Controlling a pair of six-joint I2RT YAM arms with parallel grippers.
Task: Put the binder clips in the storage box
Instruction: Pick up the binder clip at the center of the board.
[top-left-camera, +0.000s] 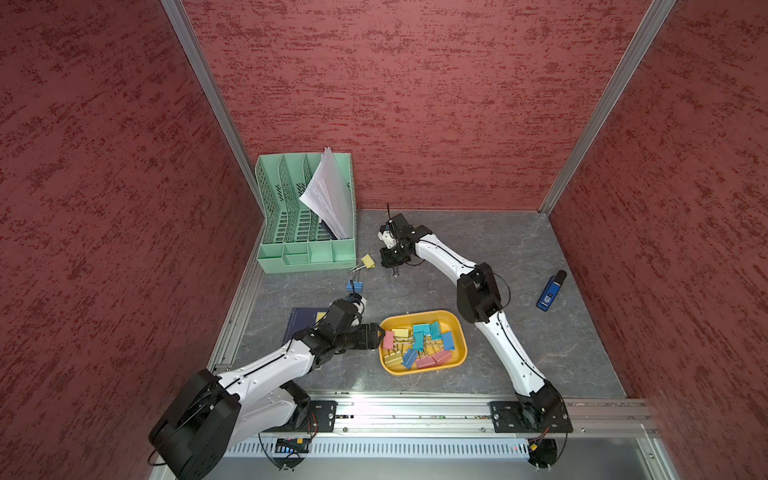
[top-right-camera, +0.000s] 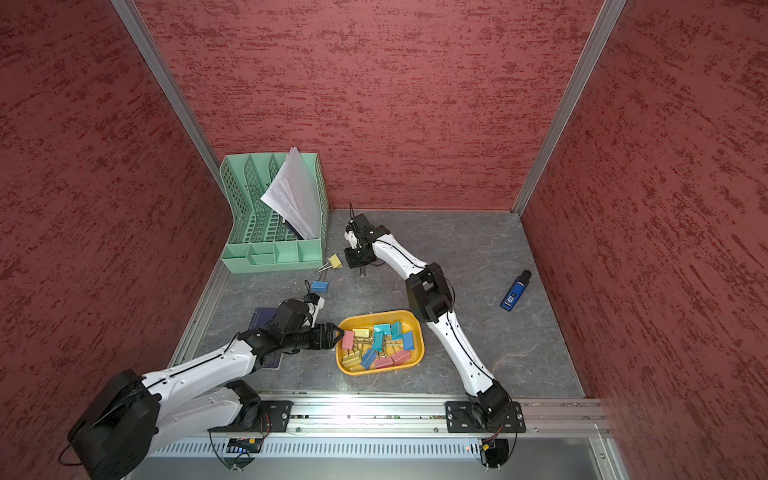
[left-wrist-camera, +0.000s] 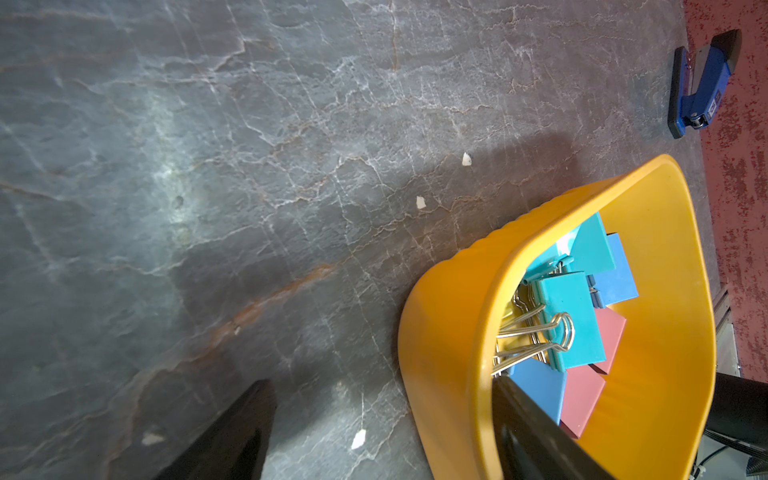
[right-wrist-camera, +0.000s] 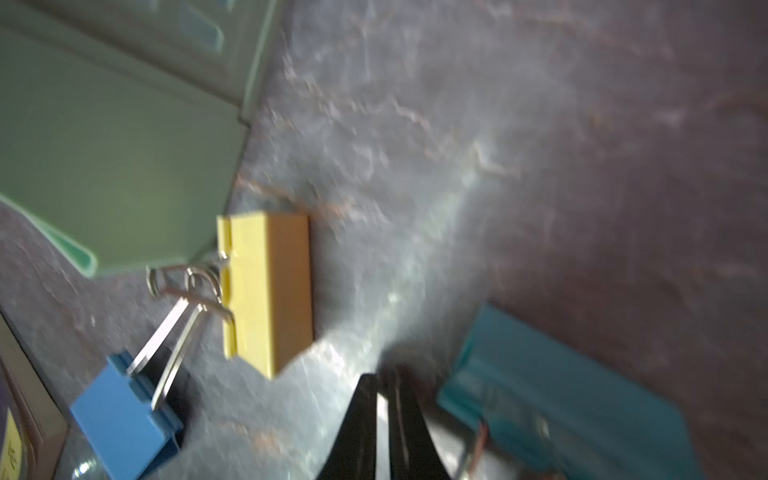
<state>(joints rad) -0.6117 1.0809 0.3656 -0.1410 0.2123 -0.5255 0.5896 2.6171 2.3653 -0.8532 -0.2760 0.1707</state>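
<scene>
Left gripper (top-left-camera: 375, 335) hangs open and empty over the rim of the shallow yellow-orange plastic storage box (top-left-camera: 458, 332), where most binder clips (top-left-camera: 420, 330) lie; right gripper (right-wrist-camera: 384, 415), closed beside a teal wedge-shaped clip (right-wrist-camera: 540, 395), probably pinches its handle to lift it

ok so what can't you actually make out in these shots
small teal wedge-shaped binder clip: blurred in the right wrist view, mostly hidden beneath the right gripper in both top views; whether the shut fingers pinch its wire handle is unclear
dark blue notebook: largely covered by the left arm in both top views
coloured binder clips piled in the shallow yellow-orange plastic tub: overlapping, no sure count
</scene>
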